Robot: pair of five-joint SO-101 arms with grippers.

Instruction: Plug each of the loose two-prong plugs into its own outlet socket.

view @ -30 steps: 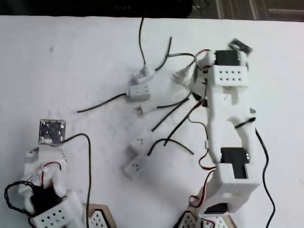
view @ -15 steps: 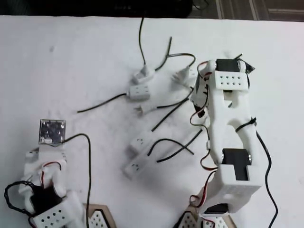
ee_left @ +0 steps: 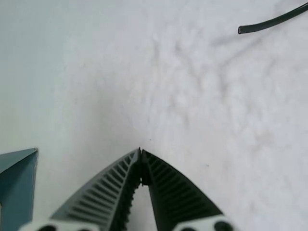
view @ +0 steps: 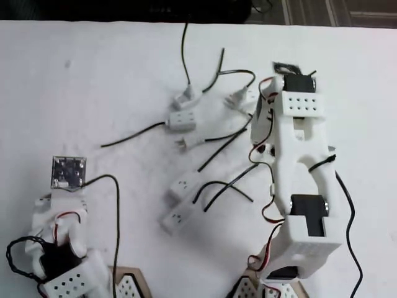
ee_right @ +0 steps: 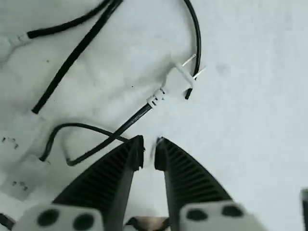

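Observation:
Three white socket blocks lie mid-table: one (view: 182, 119) at the back with a plug (view: 187, 97) beside its far edge, two more (view: 183, 186) (view: 175, 218) nearer the front. A loose two-prong plug (view: 239, 98) lies just left of the right arm's wrist (view: 299, 102); another (view: 184, 143) lies below the back socket. In the right wrist view my right gripper (ee_right: 148, 144) hovers open by a narrow gap, nothing in it, just short of the plug (ee_right: 180, 79). My left gripper (ee_left: 140, 154) is shut over bare table.
Black cables (view: 223, 186) cross the middle of the white table (view: 93, 81) between the sockets and the right arm (view: 298, 161). One cable end (ee_left: 269, 21) lies ahead of the left gripper. The left arm (view: 62, 248) sits at the front left corner.
The right arm's wrist swung left and pulled back a little. The black cables beside it shifted toward the front. The left arm stayed still.

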